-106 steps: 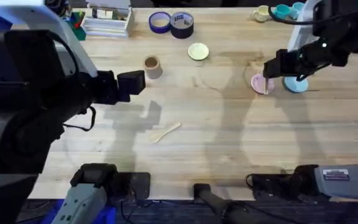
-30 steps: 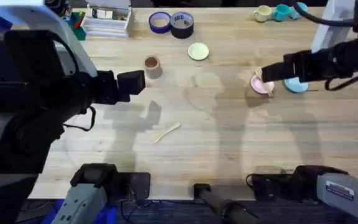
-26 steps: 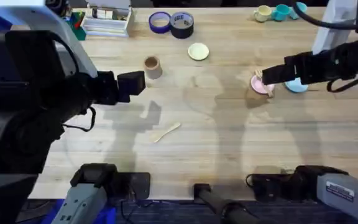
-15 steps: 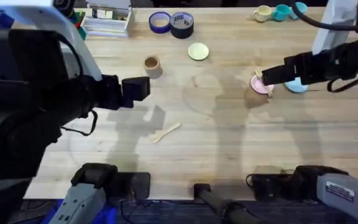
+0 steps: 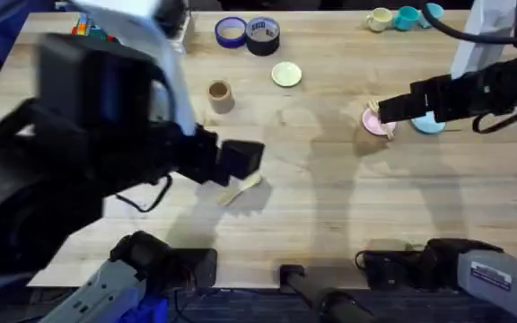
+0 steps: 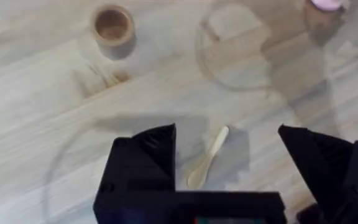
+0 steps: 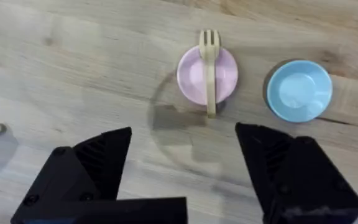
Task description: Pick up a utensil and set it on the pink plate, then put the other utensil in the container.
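Note:
The wooden fork (image 7: 209,68) lies across the pink plate (image 7: 191,78), its tines past the far rim and its handle end over the near rim. My right gripper (image 7: 185,168) hangs open above and just short of that plate (image 5: 372,122), holding nothing. The wooden spoon (image 6: 208,155) lies flat on the table, and my left gripper (image 6: 229,165) is open directly above it, one finger on each side. From overhead, the left gripper (image 5: 243,158) hovers just behind the spoon (image 5: 240,188). The tan container (image 5: 220,93) stands upright and apart at the back left (image 6: 112,25).
A light blue plate (image 7: 299,90) sits right beside the pink one. A yellow-green plate (image 5: 286,74), two tape rolls (image 5: 248,34) and small mugs (image 5: 393,17) stand along the far side. The left arm looms large over the table's left half.
My left arm has swung forward and to the right, bringing its open gripper over the spoon. My right gripper, earlier down at the pink plate, has drawn back and stayed still for the last second.

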You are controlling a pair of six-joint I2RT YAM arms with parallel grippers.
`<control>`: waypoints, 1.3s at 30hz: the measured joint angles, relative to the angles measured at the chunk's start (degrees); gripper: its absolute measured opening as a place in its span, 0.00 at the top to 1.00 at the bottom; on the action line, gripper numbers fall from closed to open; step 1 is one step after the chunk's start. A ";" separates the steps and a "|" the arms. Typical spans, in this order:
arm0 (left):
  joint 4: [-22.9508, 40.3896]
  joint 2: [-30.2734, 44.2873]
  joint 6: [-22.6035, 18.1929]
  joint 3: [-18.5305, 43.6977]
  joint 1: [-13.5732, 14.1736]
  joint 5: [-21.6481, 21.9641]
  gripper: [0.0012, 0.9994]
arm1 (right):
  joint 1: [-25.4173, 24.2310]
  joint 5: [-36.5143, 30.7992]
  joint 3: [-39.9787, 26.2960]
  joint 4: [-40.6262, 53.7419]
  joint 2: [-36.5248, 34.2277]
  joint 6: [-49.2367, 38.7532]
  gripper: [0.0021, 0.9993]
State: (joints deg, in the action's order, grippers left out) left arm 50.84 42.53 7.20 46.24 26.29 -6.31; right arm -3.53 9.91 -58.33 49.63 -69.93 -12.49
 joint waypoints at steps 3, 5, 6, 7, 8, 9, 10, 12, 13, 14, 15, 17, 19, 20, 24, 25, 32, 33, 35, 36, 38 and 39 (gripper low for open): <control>1.22 3.60 1.26 0.00 3.95 1.69 0.00 | 0.00 0.00 0.00 0.02 0.00 0.00 0.00; 1.28 6.74 1.71 0.00 5.89 2.34 0.00 | 0.00 0.00 0.00 0.00 0.02 0.00 0.00; 1.32 8.45 1.88 0.00 6.66 2.72 0.00 | 0.00 0.00 0.00 0.00 0.00 0.00 0.00; 1.44 10.13 2.05 0.00 7.34 3.07 0.00 | 0.00 0.00 0.00 0.00 0.02 0.00 0.00; 1.49 11.64 2.16 0.00 7.85 3.24 0.00 | 0.00 0.00 0.00 0.02 0.02 0.00 0.00; 1.47 13.10 2.25 0.00 8.27 3.48 0.00 | 0.00 0.00 0.00 0.00 0.02 0.00 0.00; 1.47 14.57 2.30 0.00 8.61 3.68 0.00 | 0.00 0.00 0.00 0.00 0.01 -0.01 0.00; 1.47 17.16 2.30 0.00 9.04 4.15 0.00 | 0.00 0.00 0.00 0.00 0.00 0.00 0.00; 1.47 18.44 2.30 0.00 9.18 4.37 0.00 | 0.00 0.00 0.00 0.00 0.02 -0.01 0.00; 1.47 19.35 2.30 0.00 9.21 4.42 0.00 | 0.00 0.00 0.00 0.00 0.02 -0.01 0.00; 1.45 20.24 2.32 0.00 9.21 4.44 0.00 | 0.00 0.00 0.00 0.00 0.01 0.00 0.00; 1.35 21.39 2.40 0.00 9.21 4.42 0.00 | 0.00 0.00 0.00 0.00 0.00 -0.02 0.00; 0.94 21.96 2.54 0.00 9.31 4.46 0.00 | 0.00 0.00 0.00 0.00 0.02 -0.02 0.00; 0.64 22.03 2.69 -0.02 9.54 4.48 0.00 | 0.00 0.00 0.00 0.00 0.02 -0.02 0.00; -0.88 22.02 2.75 -0.71 11.53 4.61 0.00 | 0.00 0.00 0.00 -0.10 0.00 -0.02 0.00; -1.34 22.02 2.73 -1.18 12.33 4.61 0.00 | 0.00 0.00 0.00 -0.11 0.02 -0.02 0.00; -2.40 22.02 3.67 -4.21 16.96 5.10 0.00 | 0.00 0.00 0.00 -0.15 0.02 -0.02 0.00; -2.44 22.02 4.07 -4.72 17.18 5.30 0.00 | 0.00 0.00 0.00 -0.13 0.01 -0.02 0.00; -2.42 22.02 5.03 -5.64 17.23 5.77 0.00 | 0.00 0.00 0.00 -0.15 0.00 -0.02 0.00; -2.37 22.02 5.37 -5.99 17.23 5.93 0.00 | 0.00 0.00 0.00 -0.15 0.02 -0.02 0.00; -2.42 22.02 5.81 -6.36 17.23 6.12 0.00 | 0.00 0.00 0.00 -0.15 0.02 -0.04 0.00; -2.41 22.02 5.99 -6.45 17.23 6.12 0.00 | 0.00 0.00 0.00 -0.15 0.02 -0.04 0.00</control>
State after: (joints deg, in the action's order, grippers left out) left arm 48.43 64.55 13.19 39.79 43.53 -0.19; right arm -3.53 9.91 -58.33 49.47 -69.91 -12.53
